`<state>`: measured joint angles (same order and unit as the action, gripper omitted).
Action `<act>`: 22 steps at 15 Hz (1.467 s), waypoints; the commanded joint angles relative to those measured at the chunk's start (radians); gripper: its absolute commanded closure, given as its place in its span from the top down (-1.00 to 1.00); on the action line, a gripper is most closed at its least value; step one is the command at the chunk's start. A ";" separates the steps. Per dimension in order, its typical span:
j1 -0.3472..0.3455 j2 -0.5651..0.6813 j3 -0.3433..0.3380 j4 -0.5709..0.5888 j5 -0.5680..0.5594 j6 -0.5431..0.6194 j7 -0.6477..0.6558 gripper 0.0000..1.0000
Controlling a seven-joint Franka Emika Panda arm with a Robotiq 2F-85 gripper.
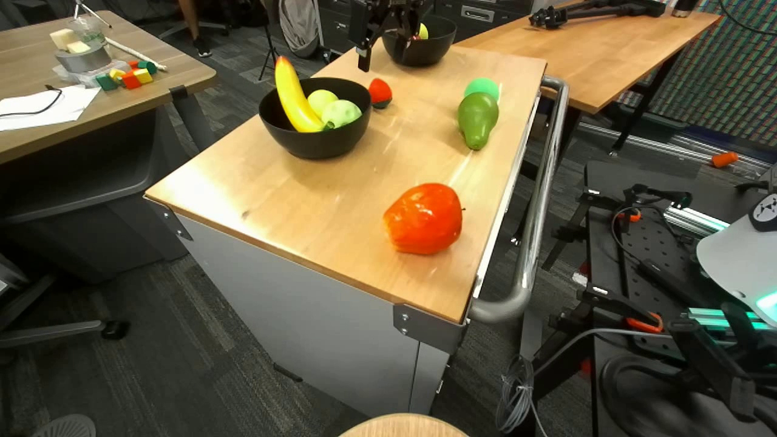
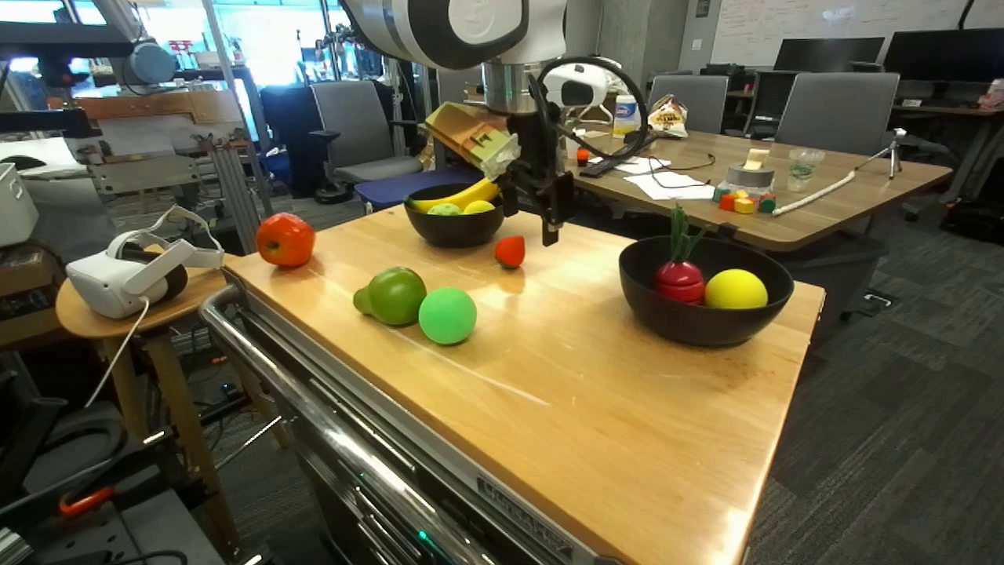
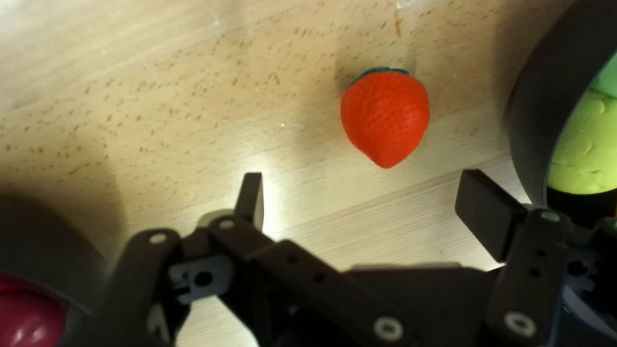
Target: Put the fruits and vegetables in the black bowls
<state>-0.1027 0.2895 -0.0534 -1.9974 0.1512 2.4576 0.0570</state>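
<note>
A: Where's the tool (image 3: 362, 202), & how's it set?
B: Hangs over the tabletop (image 2: 596, 424), b/w the blk banana bowl (image 1: 312, 145) & the blk bulb bowl (image 2: 698, 326). Fingers (image 3: 487, 212) spread wide apart.
A: And the strawberry (image 3: 385, 115)?
B: On the tabletop. Wrist view: it's out past the fingertips, apart from them, tip twd the tool, green cap away. Just beside the banana bowl, gap showing b/w.
A: What's in that bowl?
B: Banana (image 1: 294, 97), one end up over the rim, plus a yel-green round pc (image 1: 322, 100) & a pale green round pc (image 1: 341, 113), side by side.
A: Bulb bowl?
B: Red bulb (image 2: 679, 284) w/ green shoots sticking up past the rim, yel ball (image 2: 736, 290) next to it.
A: Rest of the tabletop?
B: Green pear-shaped pc (image 2: 396, 297) & green ball (image 2: 447, 315) nr the edge w/ the metal rail (image 1: 543, 182); v. close, can't tell if touching. Big red fruit (image 1: 423, 218) nr a corner, well apart from the others.
A: Off to the side?
B: White headset (image 2: 106, 282) on a wood stool (image 2: 200, 290), in an exterior view.
</note>
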 commanded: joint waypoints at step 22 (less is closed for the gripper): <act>0.078 -0.129 0.112 0.080 0.023 -0.202 -0.149 -0.50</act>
<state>-0.0529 0.2241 0.0223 -1.9337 0.1382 2.3211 -0.0300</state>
